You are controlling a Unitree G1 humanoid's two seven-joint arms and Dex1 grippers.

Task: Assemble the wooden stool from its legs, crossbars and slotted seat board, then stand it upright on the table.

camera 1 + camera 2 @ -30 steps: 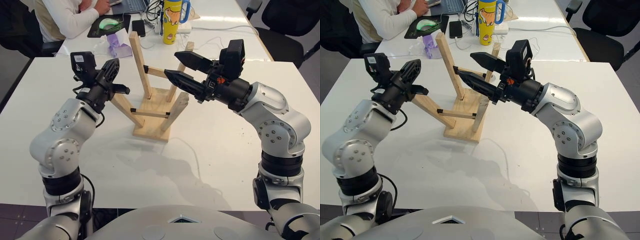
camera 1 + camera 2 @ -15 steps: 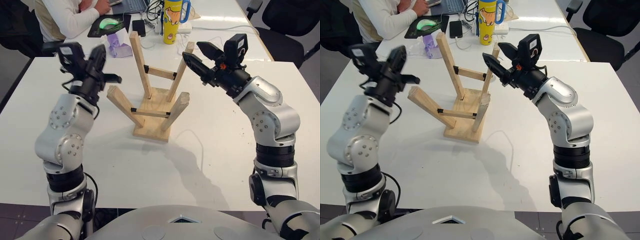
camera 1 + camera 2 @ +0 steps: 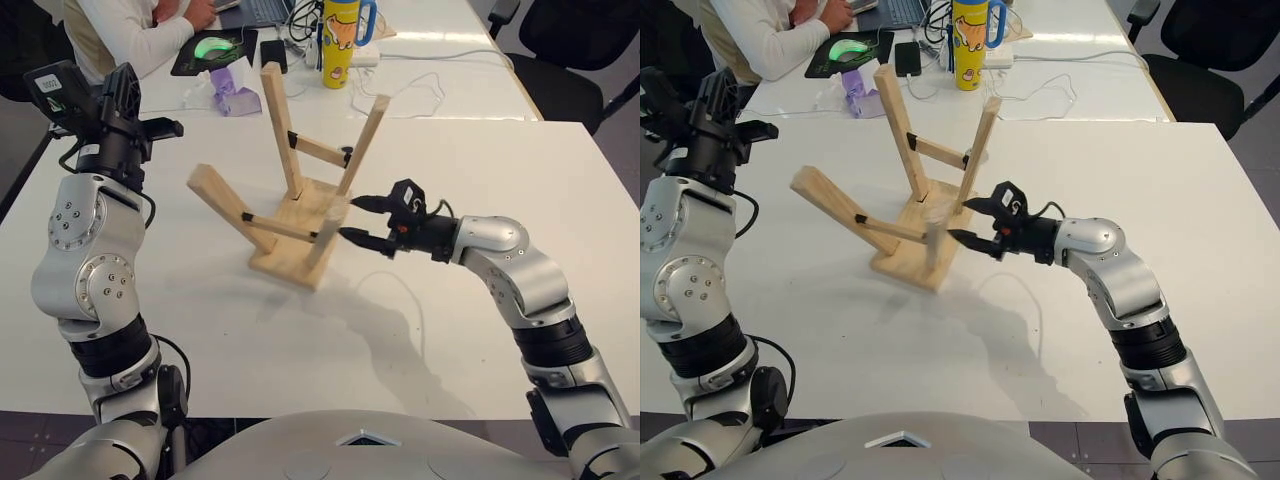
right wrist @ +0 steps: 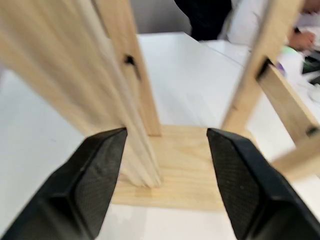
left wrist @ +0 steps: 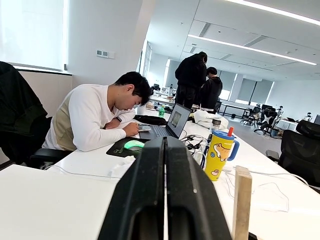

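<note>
The wooden stool [image 3: 290,268] lies upside down on the white table [image 3: 470,340], its seat board down and turned a little, its legs pointing up and outward. A crossbar [image 3: 320,150] joins the two far legs, another crossbar [image 3: 280,227] the near ones. My right gripper [image 3: 353,220] is open, low over the table, right beside the near right leg [image 3: 325,232]. In the right wrist view the fingers [image 4: 95,170] frame that leg [image 4: 125,95] and the seat board [image 4: 185,165]. My left gripper [image 3: 128,92] is raised at the far left, shut and holding nothing, well away from the stool [image 5: 242,200].
A yellow cup [image 3: 343,40], a purple object [image 3: 238,98], a green mouse [image 3: 213,45] and cables [image 3: 425,85] lie on the desk behind the stool. A person sits there at a laptop. The table's right half and front are bare.
My right gripper dropped from above the far legs down to the near right leg. My left arm lifted and swung back to the left. The stool turned slightly clockwise.
</note>
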